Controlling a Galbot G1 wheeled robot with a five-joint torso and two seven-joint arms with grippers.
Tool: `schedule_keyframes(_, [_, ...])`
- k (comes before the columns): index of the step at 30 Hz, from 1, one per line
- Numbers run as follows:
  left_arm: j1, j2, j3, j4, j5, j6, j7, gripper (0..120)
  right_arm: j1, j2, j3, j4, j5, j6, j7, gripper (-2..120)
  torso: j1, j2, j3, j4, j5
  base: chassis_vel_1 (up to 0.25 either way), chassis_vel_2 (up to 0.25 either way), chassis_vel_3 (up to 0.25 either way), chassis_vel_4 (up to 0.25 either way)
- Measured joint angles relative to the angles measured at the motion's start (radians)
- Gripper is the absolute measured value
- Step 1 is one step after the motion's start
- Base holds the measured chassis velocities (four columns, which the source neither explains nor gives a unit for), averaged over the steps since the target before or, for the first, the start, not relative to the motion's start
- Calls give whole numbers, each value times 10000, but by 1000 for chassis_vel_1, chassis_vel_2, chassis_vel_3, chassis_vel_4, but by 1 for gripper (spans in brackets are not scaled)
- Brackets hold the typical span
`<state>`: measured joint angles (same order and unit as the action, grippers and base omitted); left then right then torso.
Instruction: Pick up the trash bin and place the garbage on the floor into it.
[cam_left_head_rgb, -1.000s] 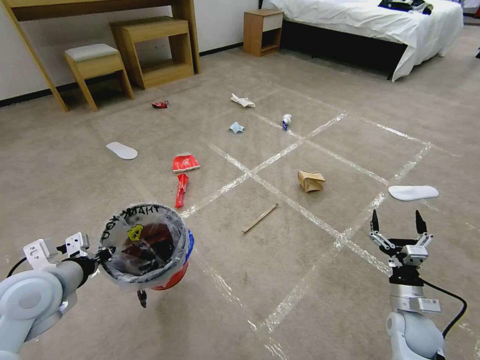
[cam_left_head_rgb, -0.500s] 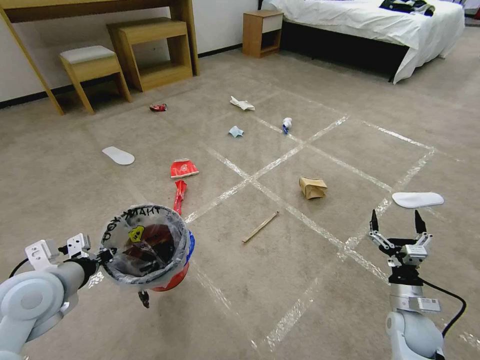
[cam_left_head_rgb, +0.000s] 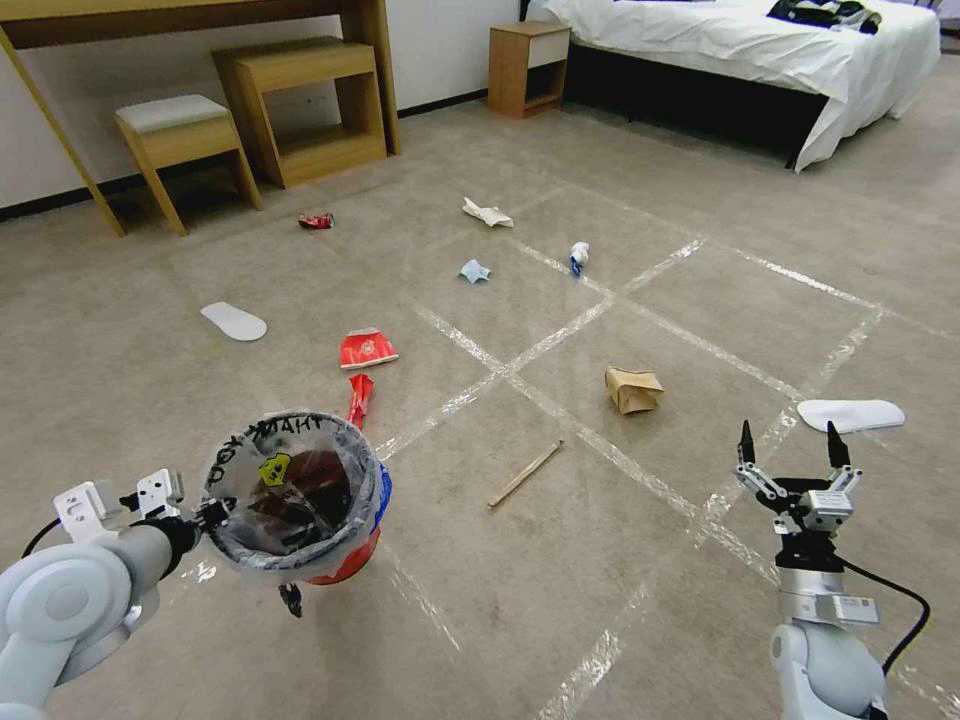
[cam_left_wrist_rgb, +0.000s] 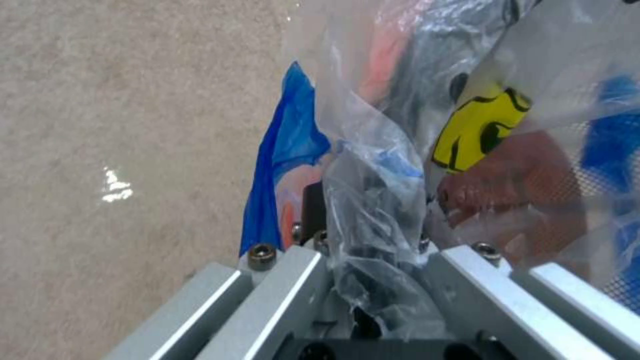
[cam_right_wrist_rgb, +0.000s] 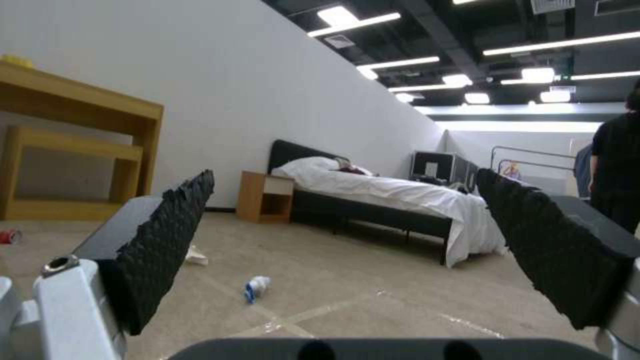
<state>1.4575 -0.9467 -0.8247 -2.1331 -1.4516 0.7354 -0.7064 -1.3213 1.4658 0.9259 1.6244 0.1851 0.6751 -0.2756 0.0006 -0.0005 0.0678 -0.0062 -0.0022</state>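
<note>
The left gripper (cam_left_head_rgb: 205, 513) has its jaws clenched on the near rim of the trash bin (cam_left_head_rgb: 300, 500), pinching the blue edge and the clear bag liner together, and the bin hangs clear of the floor (cam_left_head_rgb: 520, 600), its mouth tipped open toward the robot with the yellow smiley showing on the plastic. Taking that bin as the mark: a long red wrapper (cam_left_head_rgb: 359, 398) lies on the carpet just beyond it, and a flattened red carton (cam_left_head_rgb: 366, 349) sits a little farther off on the same line. The thin wooden stick (cam_left_head_rgb: 525, 474) rests to the bin's right, with the crumpled brown paper bag (cam_left_head_rgb: 632, 389) beyond the stick. Much farther out from the bin lie the pale blue mask (cam_left_head_rgb: 474, 271), the white-blue wad (cam_left_head_rgb: 577, 256), the white crumpled paper (cam_left_head_rgb: 487, 212) and the crushed red can (cam_left_head_rgb: 316, 221). Well to the bin's right the right gripper (cam_left_head_rgb: 790, 452) is held up off the carpet, jaws released and spread wide, nothing between them.
</note>
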Motion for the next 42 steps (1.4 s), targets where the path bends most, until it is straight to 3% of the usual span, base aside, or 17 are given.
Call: schedule_keyframes(42, [62,-71,11,-106,-95,0,-57,0,-70,18,-3,129,-9,17,-38,100,-2,0,0,1,0,-84,85,83,-82])
